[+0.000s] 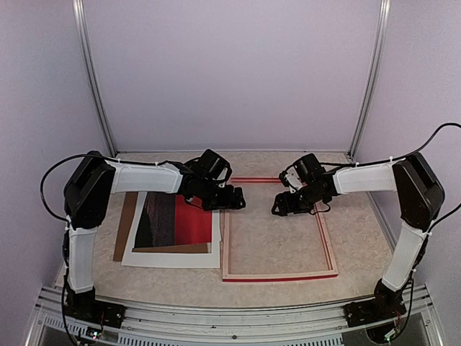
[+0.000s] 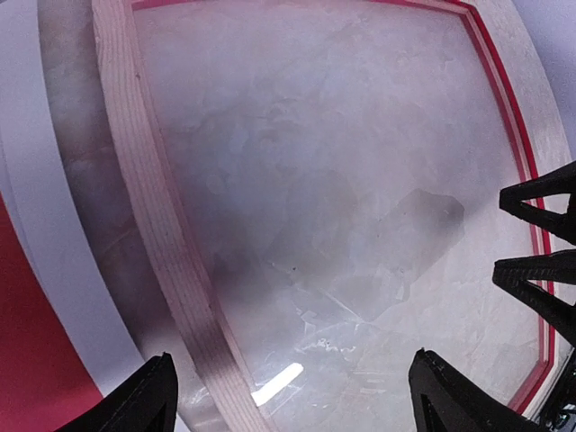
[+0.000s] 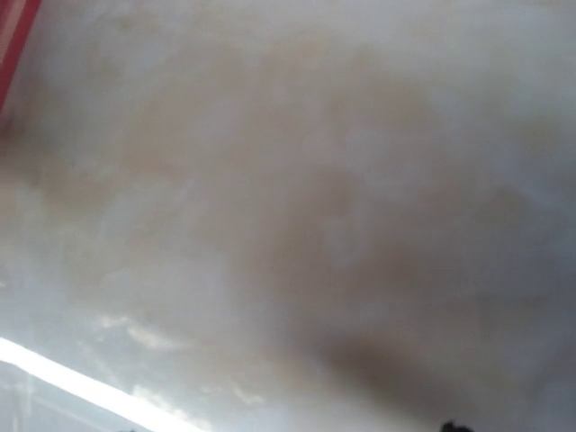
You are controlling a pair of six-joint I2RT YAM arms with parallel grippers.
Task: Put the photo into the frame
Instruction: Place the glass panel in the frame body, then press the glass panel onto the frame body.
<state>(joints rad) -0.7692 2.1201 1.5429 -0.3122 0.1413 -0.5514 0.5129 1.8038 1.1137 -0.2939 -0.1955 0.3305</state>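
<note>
Soft even light; right wrist view blurred, with glare streaks.

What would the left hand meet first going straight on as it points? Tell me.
Likely the glossy surface inside the frame, just beyond its pale near rail; the left hand tilts down into that opening. Depth is unclear.

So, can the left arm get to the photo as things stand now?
Probably yes. The photo lies in plain view, right beside the open, empty left hand; nothing stands between them.
</note>
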